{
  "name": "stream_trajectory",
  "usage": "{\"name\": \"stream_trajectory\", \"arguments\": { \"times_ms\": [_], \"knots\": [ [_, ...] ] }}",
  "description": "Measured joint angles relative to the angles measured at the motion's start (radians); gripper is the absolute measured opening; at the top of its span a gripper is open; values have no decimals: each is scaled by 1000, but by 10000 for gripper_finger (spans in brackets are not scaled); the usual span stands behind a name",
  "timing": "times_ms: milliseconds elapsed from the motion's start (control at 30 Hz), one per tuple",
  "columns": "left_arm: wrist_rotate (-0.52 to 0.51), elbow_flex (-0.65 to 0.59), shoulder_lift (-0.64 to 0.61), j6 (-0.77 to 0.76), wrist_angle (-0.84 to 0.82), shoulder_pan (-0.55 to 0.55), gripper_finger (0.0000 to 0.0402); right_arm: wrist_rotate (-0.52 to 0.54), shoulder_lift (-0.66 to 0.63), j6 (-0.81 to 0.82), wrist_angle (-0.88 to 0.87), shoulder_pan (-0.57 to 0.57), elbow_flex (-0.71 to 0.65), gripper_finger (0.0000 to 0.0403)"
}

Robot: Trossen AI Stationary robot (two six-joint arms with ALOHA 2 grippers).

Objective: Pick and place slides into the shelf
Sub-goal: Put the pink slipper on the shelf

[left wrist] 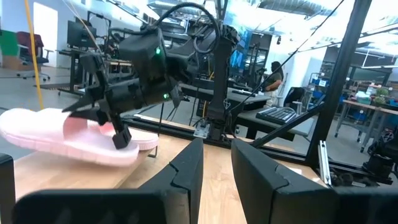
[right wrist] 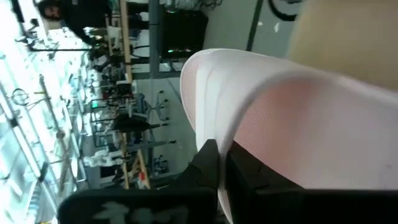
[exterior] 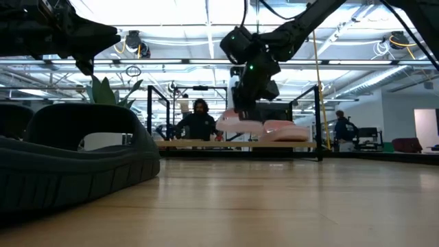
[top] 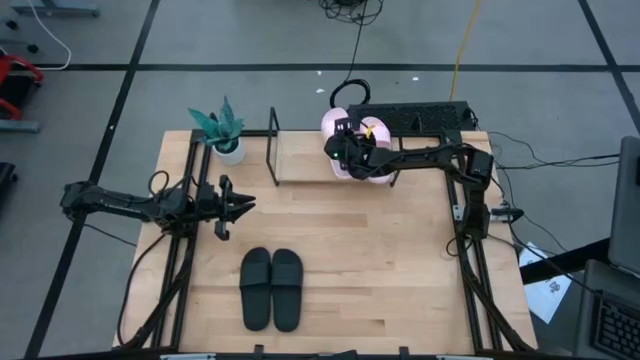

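One pale pink slide (top: 336, 152) is in my right gripper (top: 347, 152) at the shelf's (top: 300, 160) right end, beside the other pink slide (top: 381, 150), which lies sole-down on the wooden board. The low view shows the held slide (exterior: 236, 125) slightly higher than its mate (exterior: 285, 128). The black pair (top: 271, 288) lies side by side, soles down, on the table's near middle, and looms large in the low view (exterior: 68, 158). My left gripper (top: 238, 205) hovers open over the table's left side, touching nothing. My right gripper (left wrist: 118, 130) holds the pink slide by its wide strap (left wrist: 99, 127), pinched with one finger (left wrist: 122, 138) reaching under the strap and the other over it. The fingers come from above, slanting down. The slide sits roughly level, just above the shelf board.
A potted plant (top: 222, 130) stands at the shelf's left end, with bare board between it and the pink slides. A black keyboard-like bar (top: 410, 118) lies behind the shelf. A person (exterior: 199, 122) sits beyond the table. Open tabletop surrounds the black pair.
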Motion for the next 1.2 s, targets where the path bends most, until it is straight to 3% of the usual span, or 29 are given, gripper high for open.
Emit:
{"name": "stream_trajectory", "arguments": {
  "times_ms": [567, 1200],
  "knots": [
    [0, 0, 0, 6, -1, -1, 88, -53, -4, 73, -201, 6, 0, 0],
    [0, 0, 0, 1, -1, 0, 88, -43, -5, 91, -209, 5, 0, 0]
  ]
}}
